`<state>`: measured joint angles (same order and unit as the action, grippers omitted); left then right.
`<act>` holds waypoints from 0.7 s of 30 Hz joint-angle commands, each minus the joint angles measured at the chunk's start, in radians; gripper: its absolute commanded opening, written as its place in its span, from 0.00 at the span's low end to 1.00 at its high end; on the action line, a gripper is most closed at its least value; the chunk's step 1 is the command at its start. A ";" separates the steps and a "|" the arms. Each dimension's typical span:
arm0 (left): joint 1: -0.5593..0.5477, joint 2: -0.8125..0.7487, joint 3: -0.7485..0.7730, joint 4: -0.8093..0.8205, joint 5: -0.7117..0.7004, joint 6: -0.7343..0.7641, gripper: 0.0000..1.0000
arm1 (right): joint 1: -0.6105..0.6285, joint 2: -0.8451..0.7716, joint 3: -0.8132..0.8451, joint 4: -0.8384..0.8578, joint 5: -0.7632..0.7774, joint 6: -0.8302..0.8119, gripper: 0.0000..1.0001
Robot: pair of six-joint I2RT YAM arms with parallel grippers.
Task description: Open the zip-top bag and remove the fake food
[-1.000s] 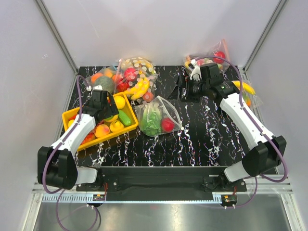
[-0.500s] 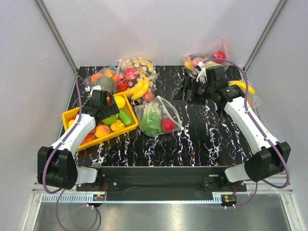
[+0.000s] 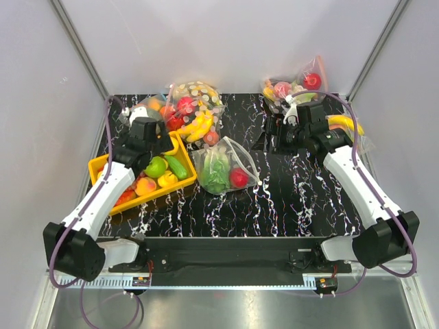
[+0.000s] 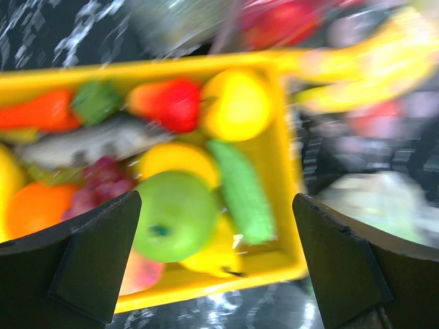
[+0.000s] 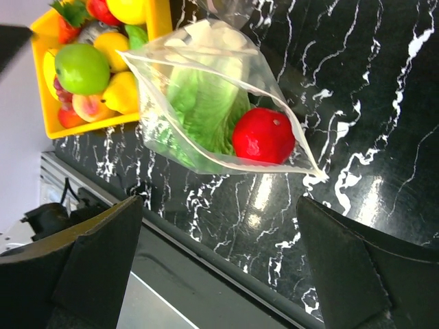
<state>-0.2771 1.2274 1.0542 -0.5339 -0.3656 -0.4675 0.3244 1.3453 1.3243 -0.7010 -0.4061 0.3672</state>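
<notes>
The green apple (image 4: 175, 216) is being left in the yellow tray (image 4: 288, 178) beneath the left tool (image 4: 214, 199), just spread wide, while the lettuce (image 5: 199, 103) and red fruit (image 5: 264, 135) are still being held in the zip-top bag (image 5: 154, 133) ahead of the right tool (image 5: 219, 202), likewise spread apart.

- The left gripper (image 3: 147, 140) has risen higher over the yellow tray (image 3: 96, 164), and its fingers (image 4: 96, 260) have spread wider.
- The green apple (image 3: 156, 166) now lies uncovered in the tray.
- The right gripper (image 3: 276, 131) has shifted rightward.
</notes>
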 commanded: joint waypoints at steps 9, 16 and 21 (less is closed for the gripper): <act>-0.394 0.205 0.323 0.046 0.086 -0.080 0.99 | -0.007 -0.052 -0.074 0.029 0.079 -0.037 1.00; -0.528 0.418 0.510 -0.047 0.137 -0.105 0.99 | -0.010 -0.095 -0.111 0.031 0.161 -0.011 1.00; -0.530 0.474 0.541 -0.072 0.132 -0.128 0.99 | -0.013 -0.147 -0.154 0.058 0.174 -0.005 1.00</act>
<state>-0.8154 1.7012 1.5311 -0.5930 -0.2394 -0.5701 0.3191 1.2476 1.1847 -0.6971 -0.2699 0.3553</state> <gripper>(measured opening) 0.988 0.994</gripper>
